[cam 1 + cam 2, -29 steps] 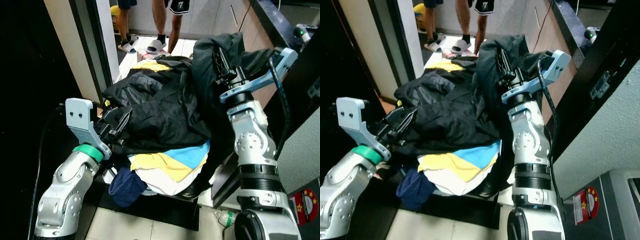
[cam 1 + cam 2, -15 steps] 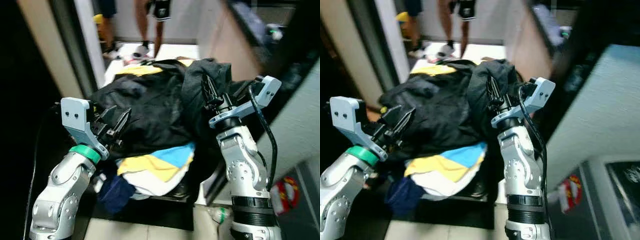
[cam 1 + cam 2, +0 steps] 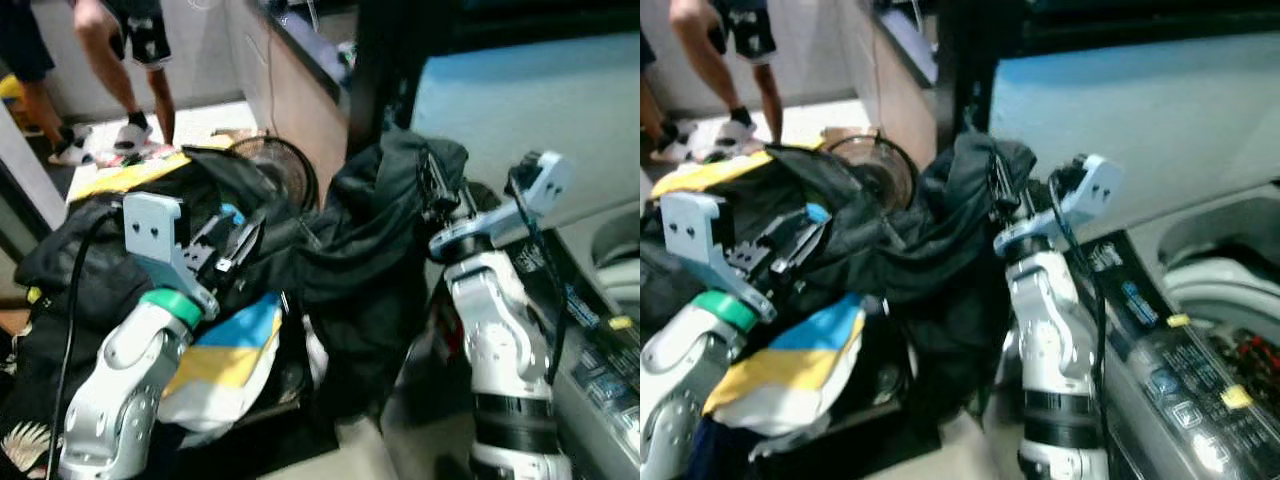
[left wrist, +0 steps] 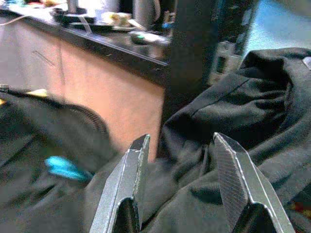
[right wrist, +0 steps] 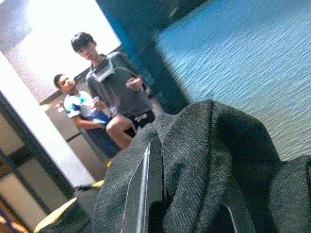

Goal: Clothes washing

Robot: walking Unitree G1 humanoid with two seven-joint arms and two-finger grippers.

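Observation:
A heap of clothes lies under my left arm: black garments (image 3: 350, 250) on top, a yellow, blue and white piece (image 3: 225, 350) sagging below. My right gripper (image 3: 432, 185) is raised at the heap's right side and shut on a dark grey garment (image 5: 204, 160) that drapes over its fingers (image 5: 146, 189). My left gripper (image 3: 235, 245) hovers over the heap; in the left wrist view its fingers (image 4: 124, 189) stand open with black cloth (image 4: 214, 145) just beyond them. The washing machine (image 3: 1200, 300) is at the right, its top opening (image 3: 1230, 260) partly in sight.
The washer's control panel (image 3: 1165, 375) runs along the lower right. A round black fan (image 3: 278, 170) stands behind the heap beside a wooden counter (image 3: 290, 80). A person's legs (image 3: 140, 60) stand at the far left on the pale floor. A dark pillar (image 3: 385, 70) rises behind the clothes.
The whole view has swung to the right, bringing the washing machine into sight. Both arms have swung to the right too; of the heap, only the garment in my right gripper has come along with them.

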